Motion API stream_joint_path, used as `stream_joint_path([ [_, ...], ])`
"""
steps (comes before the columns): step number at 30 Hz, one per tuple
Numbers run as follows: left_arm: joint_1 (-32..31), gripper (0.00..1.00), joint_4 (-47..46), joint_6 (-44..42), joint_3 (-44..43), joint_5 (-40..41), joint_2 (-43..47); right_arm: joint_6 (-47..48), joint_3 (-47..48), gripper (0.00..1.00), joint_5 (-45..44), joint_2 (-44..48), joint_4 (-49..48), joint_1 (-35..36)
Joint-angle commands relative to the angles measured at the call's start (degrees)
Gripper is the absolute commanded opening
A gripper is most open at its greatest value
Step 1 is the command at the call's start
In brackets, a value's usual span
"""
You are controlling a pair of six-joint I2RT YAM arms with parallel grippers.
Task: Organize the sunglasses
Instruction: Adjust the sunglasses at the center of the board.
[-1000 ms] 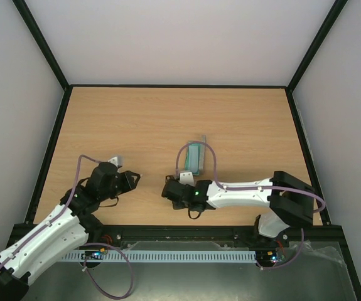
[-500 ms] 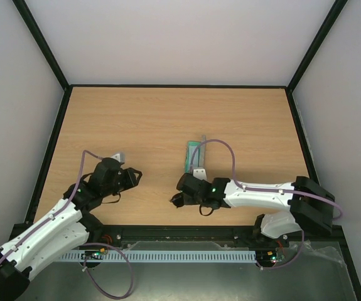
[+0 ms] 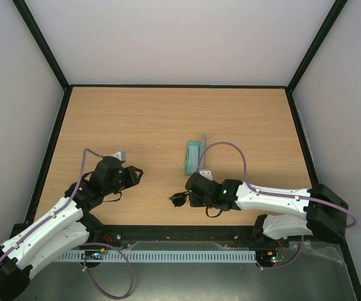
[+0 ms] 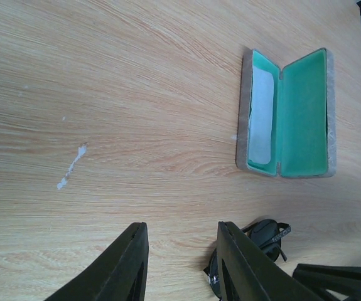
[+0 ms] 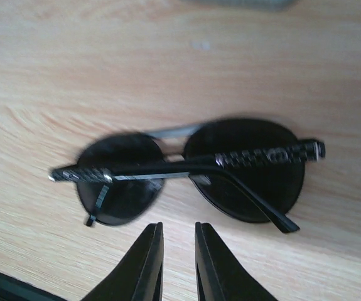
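One pair of sunglasses [image 5: 249, 172], one open hinged case [image 4: 302, 113], one pale cloth [image 4: 261, 116] inside it

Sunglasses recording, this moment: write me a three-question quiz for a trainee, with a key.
1. True or false: the case is shut.
2. Where are the sunglasses? A: inside the case. B: on the table, just ahead of the right gripper. C: at the table's far edge.
3. What lies in one half of the case?
Key: 1 false, it lies open with its green lining up. 2 B. 3 a pale cloth.
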State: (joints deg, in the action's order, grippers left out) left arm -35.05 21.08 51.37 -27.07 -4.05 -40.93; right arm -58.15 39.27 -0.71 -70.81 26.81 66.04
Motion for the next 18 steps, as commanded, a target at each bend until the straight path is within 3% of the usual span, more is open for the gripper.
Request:
stream_joint_path([
  [1,0.2,0.33,-0.9,-0.6,0.1,-0.3,0.5,-1.8,-4.8,0.15,4.4,-0.7,-3.5,0.8],
  [12,0.2,0.33,-1.2,-0.3,1.3,-0.2,1.0,-1.3,-3.8,0.19,-4.2,-5.6,0.6,-2.0],
  [18,0.3,0.33,-1.1,-0.3,1.5,-0.2,1.3,1.8,-1.7,0.25,-6.2,-8.3,1.6,-5.2],
])
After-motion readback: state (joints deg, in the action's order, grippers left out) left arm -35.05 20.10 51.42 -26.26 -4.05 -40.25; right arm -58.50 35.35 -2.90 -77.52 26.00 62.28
